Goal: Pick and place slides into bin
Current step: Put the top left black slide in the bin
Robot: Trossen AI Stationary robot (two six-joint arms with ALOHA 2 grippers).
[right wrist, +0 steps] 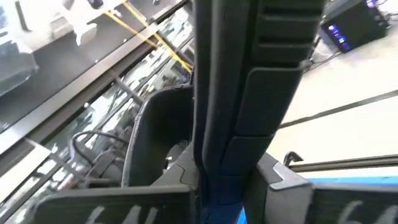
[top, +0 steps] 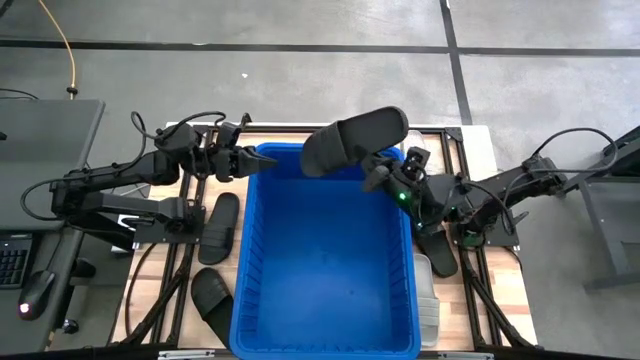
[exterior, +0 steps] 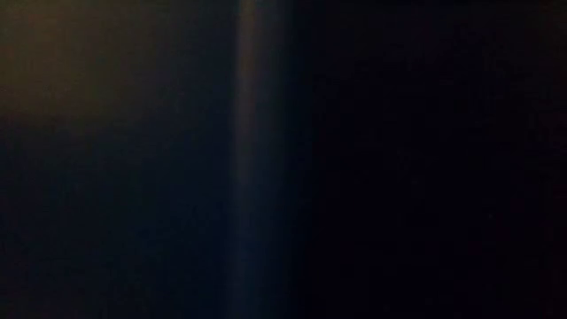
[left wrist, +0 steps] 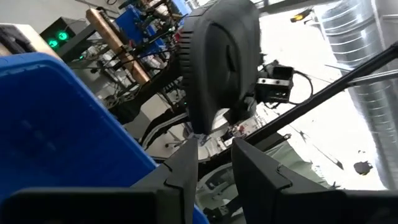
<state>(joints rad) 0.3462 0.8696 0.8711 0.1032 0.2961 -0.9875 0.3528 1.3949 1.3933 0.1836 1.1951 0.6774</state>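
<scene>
1. High view: a black slide is held by the right end effector over the far rim of the bin; released early, it could fall outside.
2. Low view: nothing can be made out.
3. Left wrist view: the left end effector is seen narrowly parted and empty; a collision is risked.
4. Right wrist view: the fingers are clamped on the slide's edge; slipping is possible.

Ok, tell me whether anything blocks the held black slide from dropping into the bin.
Nothing visible does. The right gripper holds the black slide above the blue bin's far rim, and the bin's inside looks bare beneath. The left gripper sits beside the rim.
</scene>
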